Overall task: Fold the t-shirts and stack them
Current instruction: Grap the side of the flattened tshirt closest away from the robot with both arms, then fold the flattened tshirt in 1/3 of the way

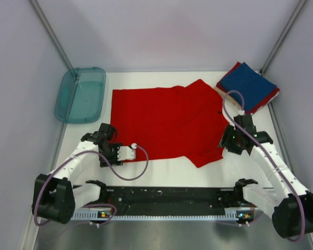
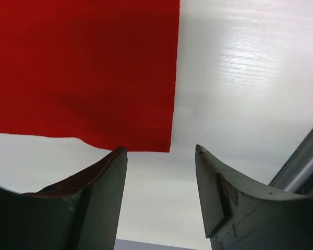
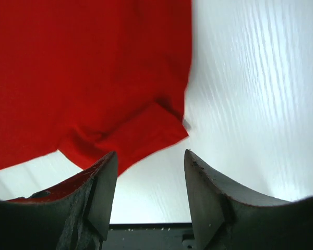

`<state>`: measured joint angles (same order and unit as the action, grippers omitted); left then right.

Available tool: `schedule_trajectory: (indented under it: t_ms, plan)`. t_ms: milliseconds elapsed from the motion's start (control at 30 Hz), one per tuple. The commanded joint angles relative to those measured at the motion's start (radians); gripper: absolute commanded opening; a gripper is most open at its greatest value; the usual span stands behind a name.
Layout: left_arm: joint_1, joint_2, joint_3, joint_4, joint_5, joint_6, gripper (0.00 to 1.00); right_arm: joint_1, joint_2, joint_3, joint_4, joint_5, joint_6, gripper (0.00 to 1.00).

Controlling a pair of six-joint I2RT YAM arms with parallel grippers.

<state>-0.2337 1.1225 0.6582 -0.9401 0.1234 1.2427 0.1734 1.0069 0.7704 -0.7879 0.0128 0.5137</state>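
Note:
A bright red t-shirt (image 1: 167, 121) lies spread flat on the white table, sleeves at the right. My left gripper (image 1: 105, 139) is open and empty just off the shirt's near left corner, which shows in the left wrist view (image 2: 146, 125). My right gripper (image 1: 230, 139) is open and empty beside the shirt's near right sleeve (image 3: 141, 138). A folded stack with a navy blue t-shirt (image 1: 246, 85) on a red one (image 1: 266, 102) sits at the back right.
A translucent teal plastic tray (image 1: 81, 94) stands at the back left. Grey walls enclose the table on three sides. A black rail (image 1: 167, 198) runs along the near edge between the arm bases.

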Motion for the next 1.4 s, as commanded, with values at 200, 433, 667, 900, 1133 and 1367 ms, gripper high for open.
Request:
schedule_trajectory:
  t_ms: [200, 433, 667, 900, 1133, 1367]
  plan:
    - [0.0, 0.063, -0.129, 0.224, -0.068, 0.026, 0.58, -0.005, -0.117, -0.266, 0.018, -0.017, 0.42, 0.53]
    - [0.0, 0.069, -0.123, 0.215, -0.033, 0.017, 0.32, -0.009, -0.002, -0.276, 0.131, 0.038, 0.396, 0.51]
    - [0.0, 0.088, -0.123, 0.227, -0.028, 0.006, 0.11, -0.022, 0.058, -0.322, 0.229, 0.072, 0.358, 0.41]
    - [0.0, 0.115, -0.123, 0.239, -0.021, -0.025, 0.0, -0.032, 0.049, -0.329, 0.225, 0.102, 0.328, 0.0]
    - [0.0, 0.071, -0.054, 0.302, -0.067, -0.156, 0.0, -0.032, -0.097, -0.292, 0.141, 0.089, 0.335, 0.0]
    - [0.0, 0.045, 0.004, 0.33, -0.071, -0.204, 0.0, -0.032, -0.211, -0.18, 0.033, 0.081, 0.273, 0.0]
